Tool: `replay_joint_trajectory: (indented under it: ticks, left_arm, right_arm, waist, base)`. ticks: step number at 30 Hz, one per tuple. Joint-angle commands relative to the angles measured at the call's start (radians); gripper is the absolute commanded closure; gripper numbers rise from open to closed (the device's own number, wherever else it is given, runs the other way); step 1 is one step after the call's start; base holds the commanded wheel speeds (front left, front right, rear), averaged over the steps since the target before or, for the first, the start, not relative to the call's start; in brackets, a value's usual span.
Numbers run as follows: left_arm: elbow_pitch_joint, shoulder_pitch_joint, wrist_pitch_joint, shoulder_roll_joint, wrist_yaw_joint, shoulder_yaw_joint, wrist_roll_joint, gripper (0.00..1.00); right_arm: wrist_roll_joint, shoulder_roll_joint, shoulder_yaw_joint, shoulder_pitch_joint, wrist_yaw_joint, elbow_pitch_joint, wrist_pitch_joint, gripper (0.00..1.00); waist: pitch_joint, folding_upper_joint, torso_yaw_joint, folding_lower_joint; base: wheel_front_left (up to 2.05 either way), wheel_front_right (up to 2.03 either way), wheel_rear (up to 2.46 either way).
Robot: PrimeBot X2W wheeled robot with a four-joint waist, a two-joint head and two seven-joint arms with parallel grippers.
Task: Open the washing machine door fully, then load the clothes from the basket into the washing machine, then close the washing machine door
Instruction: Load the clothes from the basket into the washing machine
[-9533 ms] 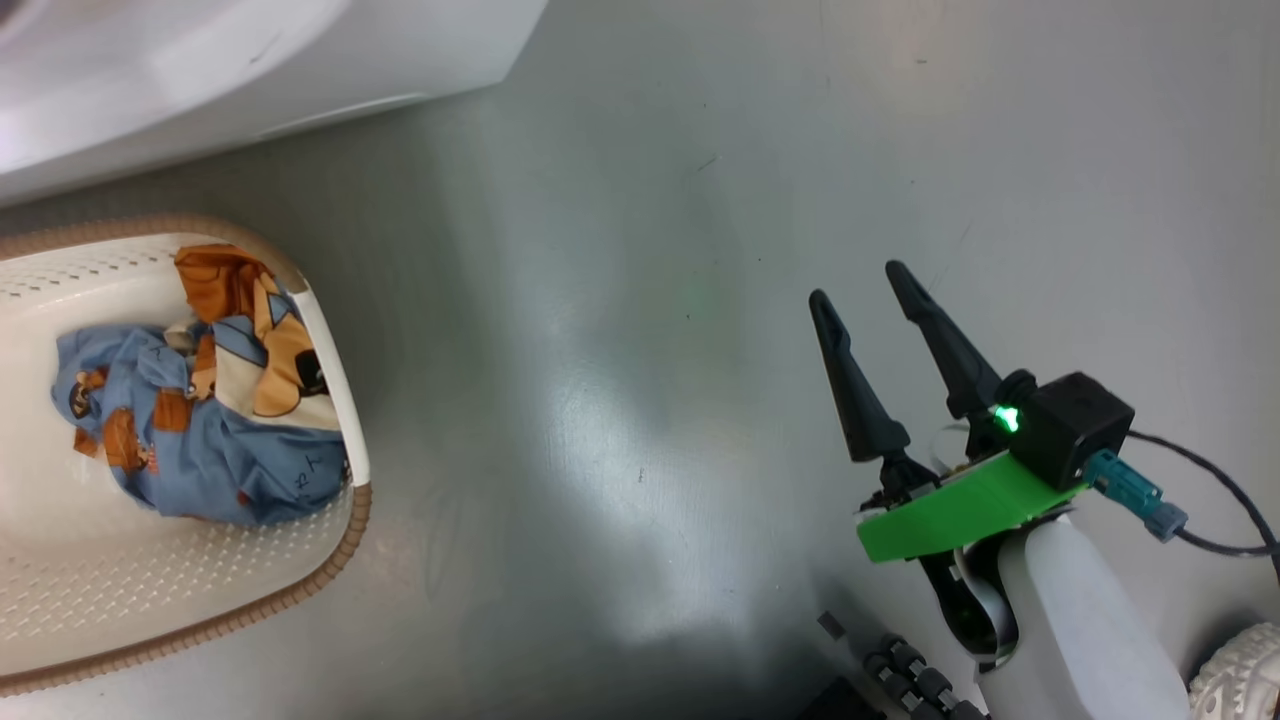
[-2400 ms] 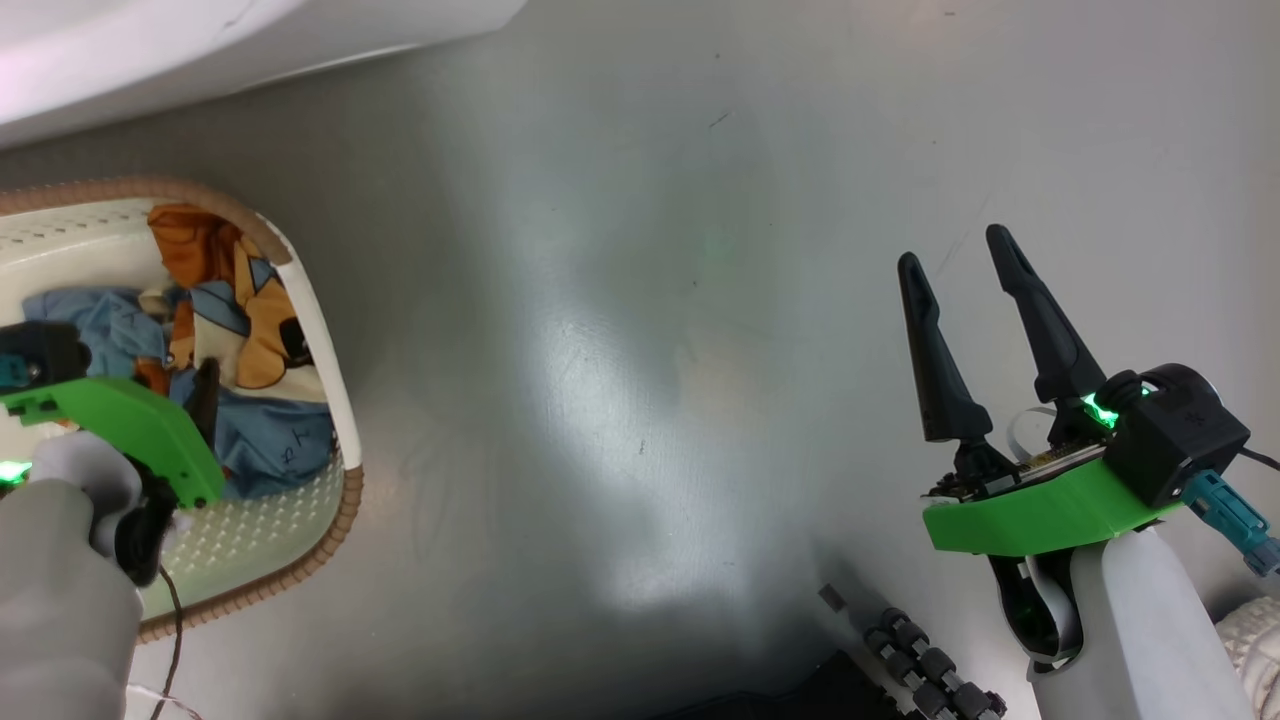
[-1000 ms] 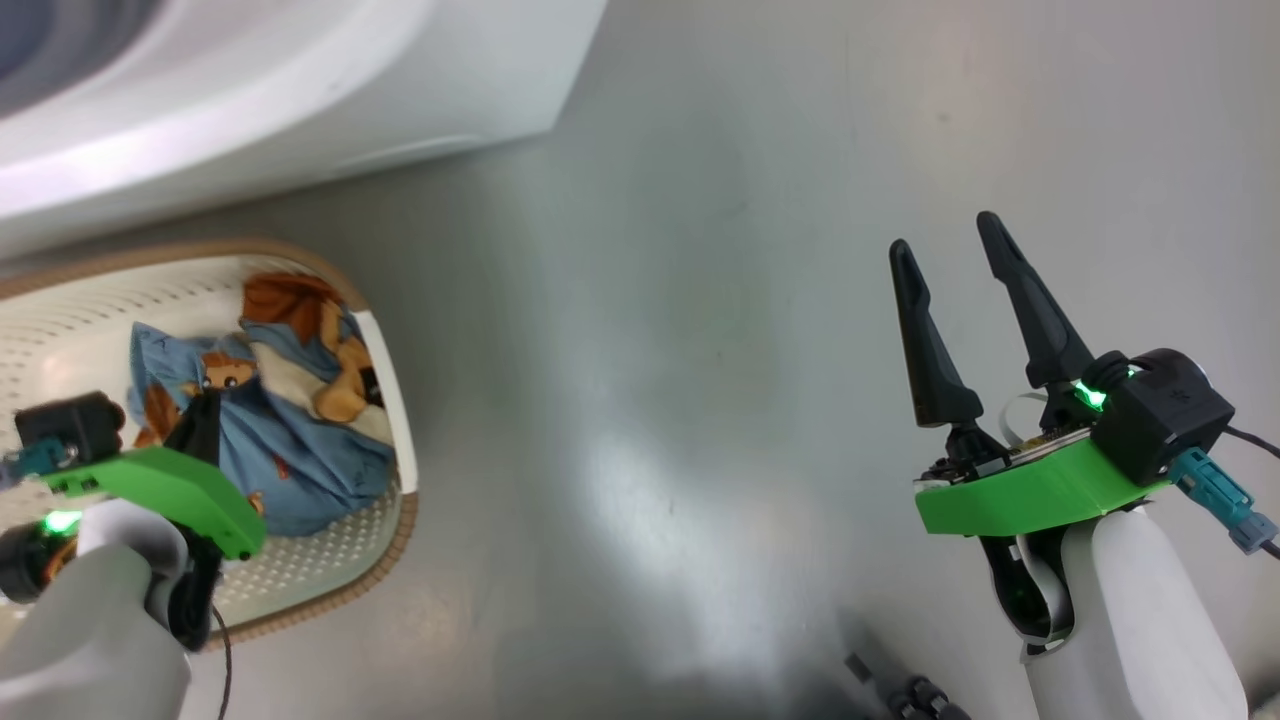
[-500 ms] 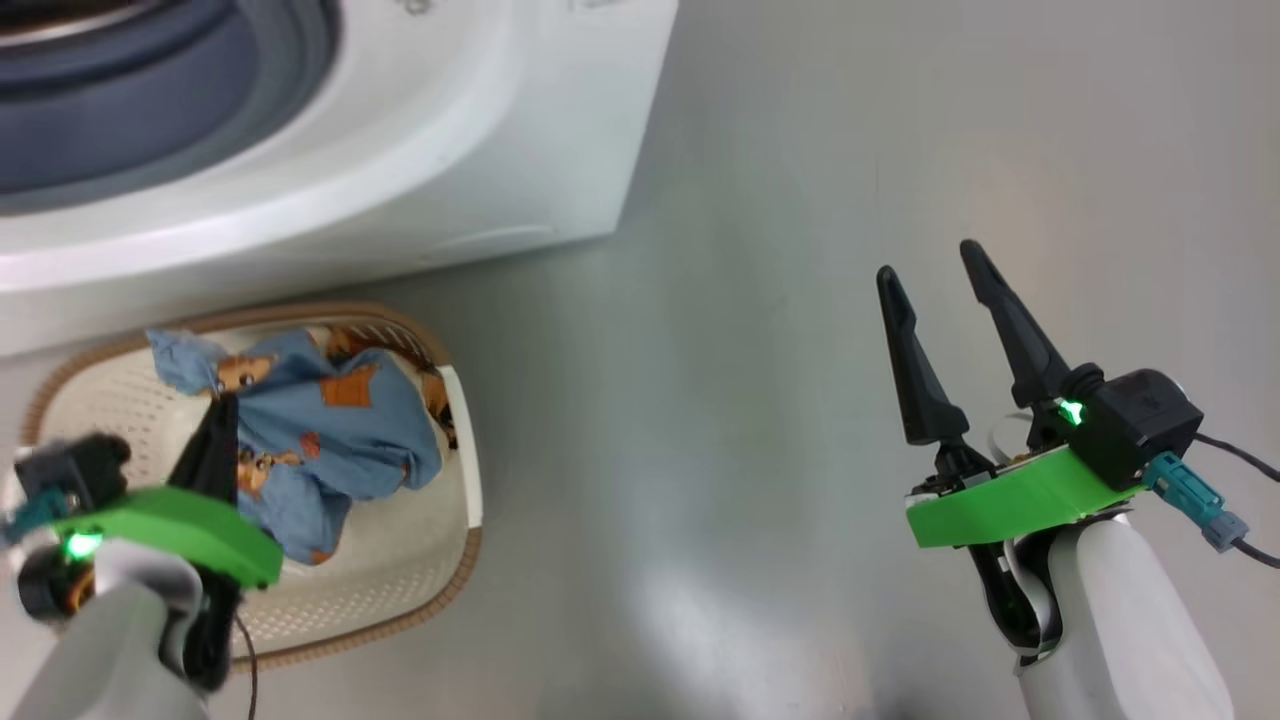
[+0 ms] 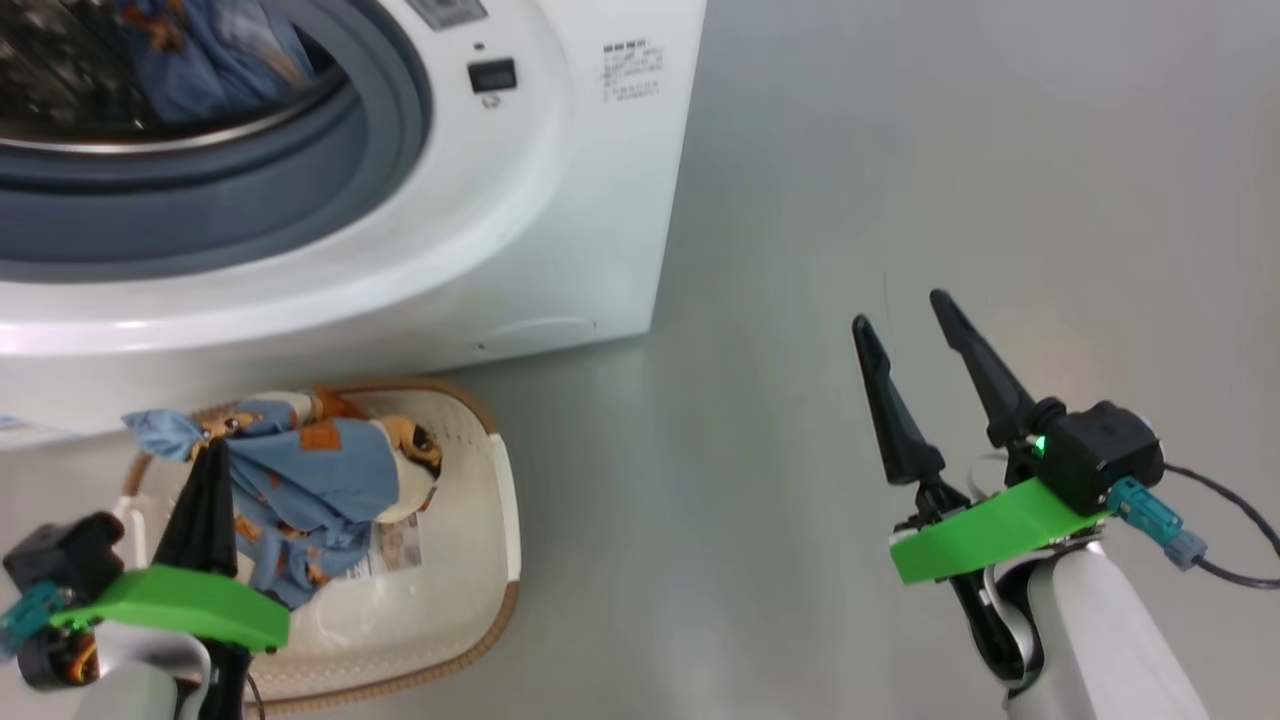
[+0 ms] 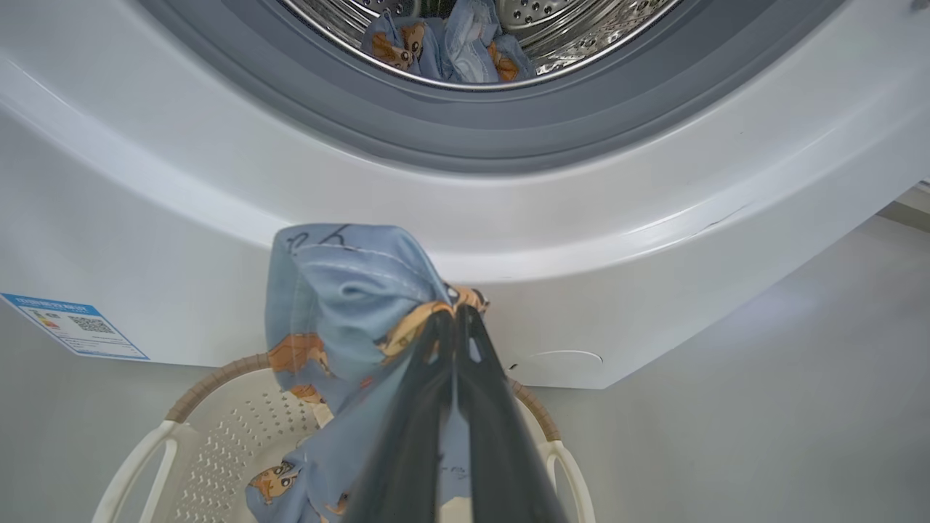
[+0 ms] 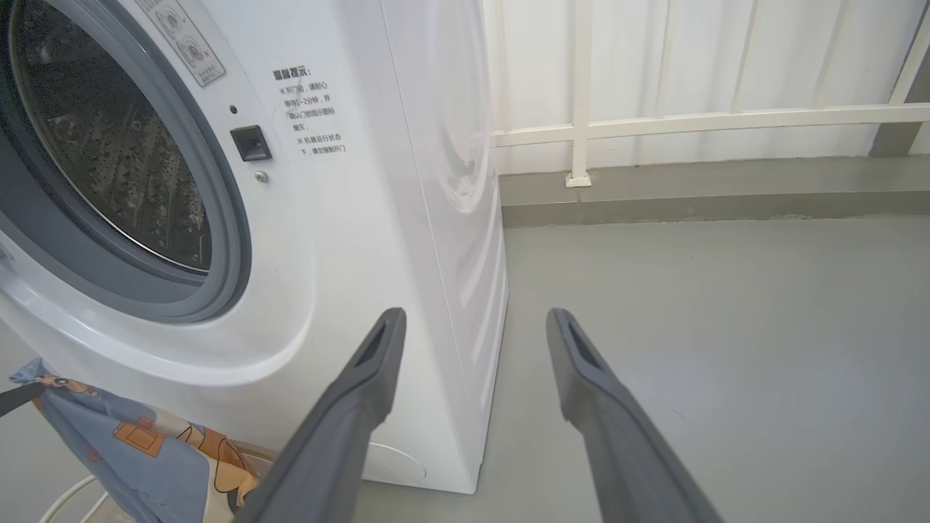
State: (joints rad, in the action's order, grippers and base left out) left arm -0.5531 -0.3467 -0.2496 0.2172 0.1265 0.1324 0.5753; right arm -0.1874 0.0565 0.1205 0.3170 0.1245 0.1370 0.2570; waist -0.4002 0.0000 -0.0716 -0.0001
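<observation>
Clothes (image 5: 310,480) dangle from clamped left jaws above basket (image 5: 460,560); right jaws parted.

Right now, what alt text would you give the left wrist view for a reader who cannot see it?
The left gripper is shut on a light blue garment with orange-brown animal prints, holding it over the basket. Just beyond stands the washing machine, its drum open with similar clothes lying inside.
</observation>
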Motion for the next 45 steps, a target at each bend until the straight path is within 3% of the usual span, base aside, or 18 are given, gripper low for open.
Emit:
replay_joint_trajectory:
  ticks: [1,15,24,34,45]
  left_arm:
    - [0.027,0.02,-0.012,0.027,-0.006,-0.041,-0.014,1.0]
    - [0.306,0.181,-0.012,-0.07,0.001,-0.228,-0.186,1.0]
    - [0.455,0.266,-0.012,-0.101,0.002,-0.292,-0.274,1.0]
    - [0.51,0.332,-0.012,-0.139,0.002,-0.323,-0.297,1.0]
    - [0.488,0.32,-0.012,-0.155,0.003,-0.326,-0.295,1.0]
  right_arm:
    - [-0.01,-0.006,0.028,-0.019,0.006,-0.019,0.005,0.0]
    - [-0.021,-0.006,0.027,-0.069,0.006,0.02,0.005,0.0]
    - [-0.023,-0.006,0.029,-0.104,0.006,0.032,0.005,0.0]
    - [-0.029,-0.006,0.028,-0.129,0.006,0.034,0.005,0.0]
    - [-0.037,-0.006,0.034,-0.136,0.006,0.025,0.005,0.0]
  waist:
    - [0.05,0.0,0.012,0.0001]
    - [0.217,0.0,0.022,0.0001]
    - [0.294,0.0,0.013,0.0001]
    - [0.328,0.0,0.003,0.0001]
    - [0.294,0.0,-0.007,0.0001]
  base:
    - [0.0,0.0,0.0]
    - [0.0,0.0,0.0]
    - [0.0,0.0,0.0]
    - [0.0,0.0,0.0]
    - [0.0,0.0,0.0]
